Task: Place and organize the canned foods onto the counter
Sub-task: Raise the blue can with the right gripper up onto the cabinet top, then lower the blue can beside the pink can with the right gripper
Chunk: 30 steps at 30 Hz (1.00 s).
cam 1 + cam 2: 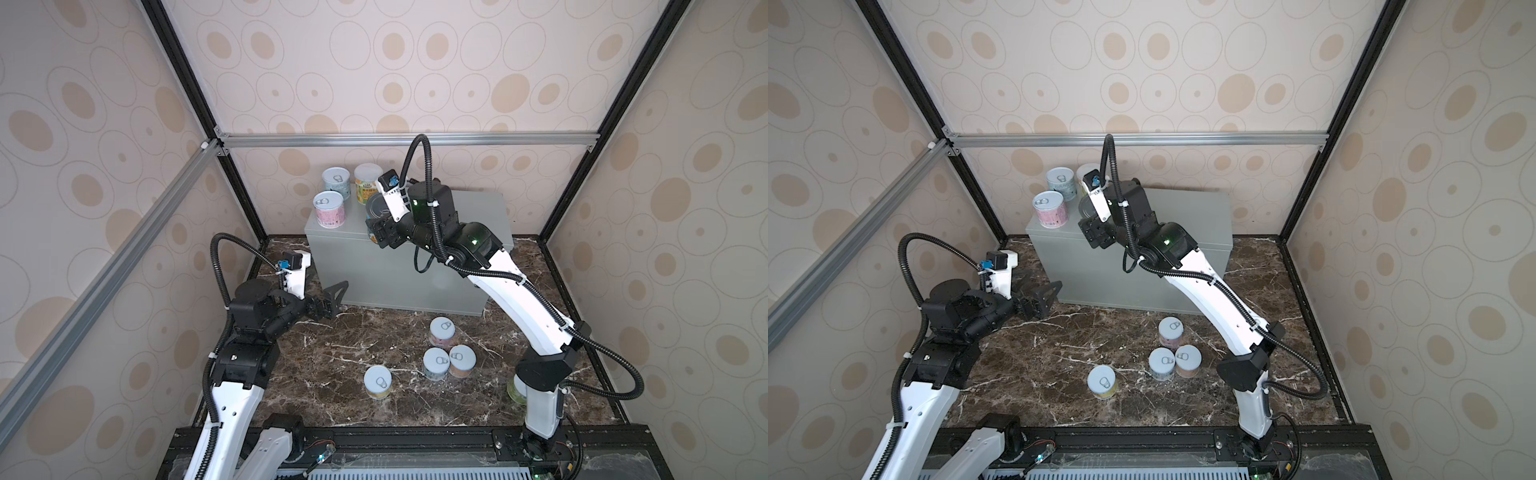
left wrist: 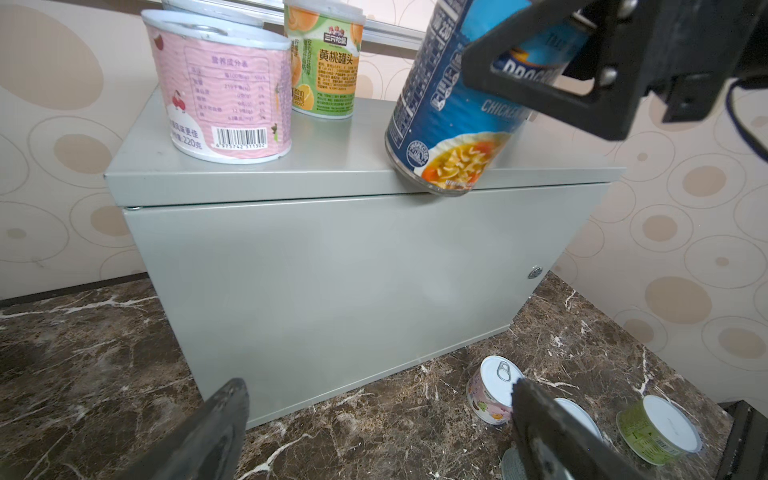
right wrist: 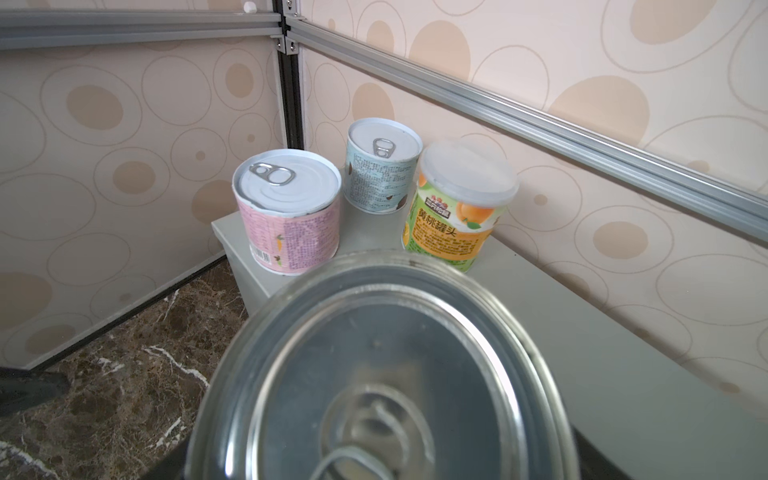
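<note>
My right gripper (image 1: 380, 224) is shut on the tall blue soup can (image 2: 449, 124), one finger (image 2: 561, 106) lying across its label. The can hangs tilted over the front edge of the grey counter (image 1: 478, 216), and its metal lid (image 3: 374, 374) fills the right wrist view. A pink can (image 1: 328, 208), a teal can (image 1: 336, 181) and a peach can (image 1: 368, 183) stand upright at the counter's left end. My left gripper (image 1: 334, 297) is open and empty, low by the counter's left front corner (image 2: 137, 216).
Several short cans stand on the marble floor in front of the counter: (image 1: 441, 331), (image 1: 436, 363), (image 1: 461, 360) and, further left, (image 1: 377, 381). A green can (image 1: 516, 388) is partly hidden behind the right arm's base. Patterned walls enclose three sides.
</note>
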Available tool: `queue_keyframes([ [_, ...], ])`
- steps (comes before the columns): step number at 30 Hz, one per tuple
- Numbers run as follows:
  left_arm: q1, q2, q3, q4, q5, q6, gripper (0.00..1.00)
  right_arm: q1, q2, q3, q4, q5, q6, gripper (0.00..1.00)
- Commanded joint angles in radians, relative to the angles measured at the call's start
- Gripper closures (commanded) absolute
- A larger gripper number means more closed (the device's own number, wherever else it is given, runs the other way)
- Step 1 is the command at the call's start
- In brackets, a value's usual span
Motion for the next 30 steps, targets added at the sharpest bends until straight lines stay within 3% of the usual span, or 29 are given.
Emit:
queue_keyframes([
  [1,-0.005,-0.011,0.003,0.004,0.007,0.029,0.02,-0.026,0.023,0.07,0.099,-0.02,0.028,0.33],
  [14,-0.006,-0.029,-0.009,0.007,-0.01,0.035,0.02,-0.061,0.171,0.214,0.076,-0.091,0.079,0.21],
  [26,-0.019,-0.047,-0.023,0.017,0.0,0.027,0.02,-0.065,0.188,0.224,0.084,-0.102,0.091,0.04],
  [30,-0.021,-0.049,-0.018,0.013,-0.002,0.03,0.02,-0.067,0.189,0.222,0.079,-0.103,0.091,0.02],
])
